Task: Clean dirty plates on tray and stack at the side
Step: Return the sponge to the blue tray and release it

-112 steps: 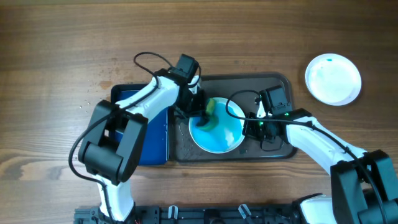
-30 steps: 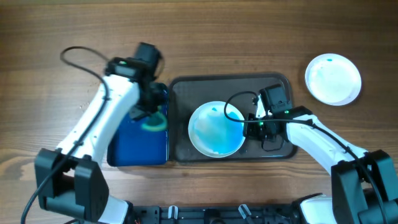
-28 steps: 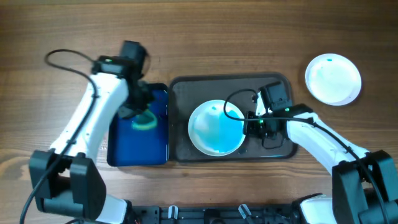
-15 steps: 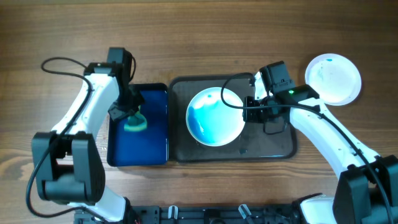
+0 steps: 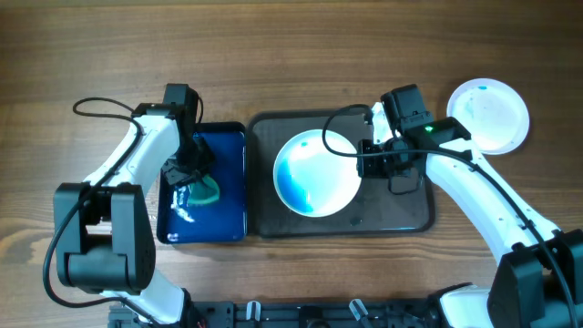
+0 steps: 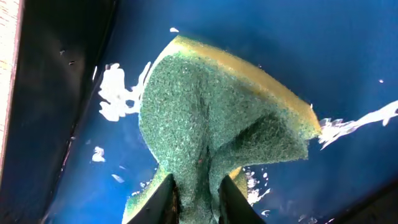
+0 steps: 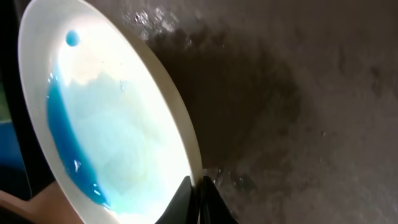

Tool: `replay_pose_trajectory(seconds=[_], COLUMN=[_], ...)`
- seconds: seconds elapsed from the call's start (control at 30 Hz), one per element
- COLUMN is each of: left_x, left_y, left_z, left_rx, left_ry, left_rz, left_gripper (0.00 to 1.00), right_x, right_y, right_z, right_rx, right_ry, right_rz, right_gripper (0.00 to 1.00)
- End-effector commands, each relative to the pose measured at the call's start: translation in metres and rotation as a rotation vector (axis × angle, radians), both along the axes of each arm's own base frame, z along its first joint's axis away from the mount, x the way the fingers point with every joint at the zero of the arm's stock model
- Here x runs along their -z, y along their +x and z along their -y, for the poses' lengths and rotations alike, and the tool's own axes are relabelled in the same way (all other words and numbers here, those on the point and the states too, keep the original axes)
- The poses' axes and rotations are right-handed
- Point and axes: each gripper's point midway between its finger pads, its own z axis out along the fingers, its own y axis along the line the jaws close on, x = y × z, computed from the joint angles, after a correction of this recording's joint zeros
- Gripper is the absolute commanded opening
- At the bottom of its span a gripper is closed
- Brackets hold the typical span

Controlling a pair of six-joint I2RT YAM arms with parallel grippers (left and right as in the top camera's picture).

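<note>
Overhead | left end effector (image 5: 189, 176) pinches sponge (image 5: 206, 190) in blue tray (image 5: 225, 150) | right end effector (image 5: 365, 164) grips smeared plate (image 5: 314, 173)

Brown wooden tabletop (image 5: 301, 46) with fine grain running left to right, filling the whole overhead view, black rail (image 5: 301, 317) along its near edge, even soft light, faint shadows

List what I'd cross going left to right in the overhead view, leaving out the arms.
sponge in the blue tray → blue-smeared plate over the dark tray → plain white plate off to the side
</note>
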Motion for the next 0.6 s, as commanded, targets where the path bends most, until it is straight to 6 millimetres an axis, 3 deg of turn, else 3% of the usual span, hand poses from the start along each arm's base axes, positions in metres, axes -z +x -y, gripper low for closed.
replay_pose_trajectory(seconds=[0.0,0.3,0.57], left_x=[0.002,0.002,0.002], left_y=[-0.001,0.003,0.003], left_z=[0.002,0.002,0.003], left_rx=[0.009,0.009,0.009], left_ry=[-0.01,-0.011,-0.015], left_rz=[-0.002,0.011,0.013], left_gripper=[0.18,0.22,0.27], right_x=[-0.01,-0.027,-0.03], right_y=[0.021,0.059,0.069], right_z=[-0.001,-0.008,-0.003], right_rx=[0.045,0.061,0.044], right_ry=[0.006,0.039,-0.003], right_rz=[0.067,0.24,0.304], right_gripper=[0.04,0.04,0.04])
